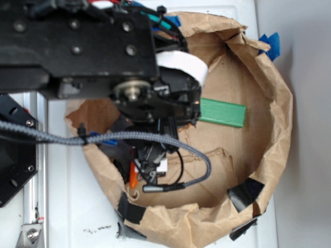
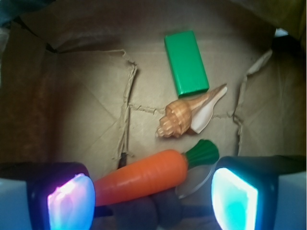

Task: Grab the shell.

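In the wrist view the shell (image 2: 184, 117) lies on the brown paper floor, tan ribbed body to the left, pale flared lip pointing up right. It sits just below the green block (image 2: 186, 63) and above the orange toy carrot (image 2: 146, 176). My gripper (image 2: 152, 201) is open, its two glowing pads (image 2: 71, 207) wide apart at the bottom of the view. The carrot lies between them; the shell is beyond the pads. In the exterior view the arm hides the shell; the gripper (image 1: 150, 165) hangs over the bag's left part.
A crumpled brown paper bag (image 1: 274, 134) with raised walls rings the work area. The green block (image 1: 222, 112) lies at its right. A grey braided cable (image 1: 103, 137) crosses in front of the arm. A bit of the carrot (image 1: 133, 178) shows under the gripper.
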{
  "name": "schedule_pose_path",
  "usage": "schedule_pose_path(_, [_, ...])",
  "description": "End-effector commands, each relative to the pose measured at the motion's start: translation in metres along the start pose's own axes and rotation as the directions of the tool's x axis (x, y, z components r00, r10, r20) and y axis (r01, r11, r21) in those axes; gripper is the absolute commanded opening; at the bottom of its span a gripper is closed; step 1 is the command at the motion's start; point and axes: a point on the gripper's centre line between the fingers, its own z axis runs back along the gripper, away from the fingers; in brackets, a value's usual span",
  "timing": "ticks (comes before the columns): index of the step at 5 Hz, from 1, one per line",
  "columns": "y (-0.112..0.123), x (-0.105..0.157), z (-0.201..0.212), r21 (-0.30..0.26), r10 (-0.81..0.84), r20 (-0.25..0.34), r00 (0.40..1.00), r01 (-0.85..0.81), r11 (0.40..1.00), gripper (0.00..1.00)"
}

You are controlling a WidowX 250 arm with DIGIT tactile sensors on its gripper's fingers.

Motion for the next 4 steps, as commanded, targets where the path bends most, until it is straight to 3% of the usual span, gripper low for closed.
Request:
schedule_pose_path(1, [0.007,0.005,0.008,0.016,0.016,0.035,0.999,-0.017,1.0,1.0])
schedule_pose_path(3, [0.007,0.005,0.008,0.016,0.016,0.035,0.999,-0.017,1.0,1.0])
schedule_pose_path(4, [0.007,0.018,-0.011,0.055,0.09,0.043,0.995,-0.092,0.994,1.0])
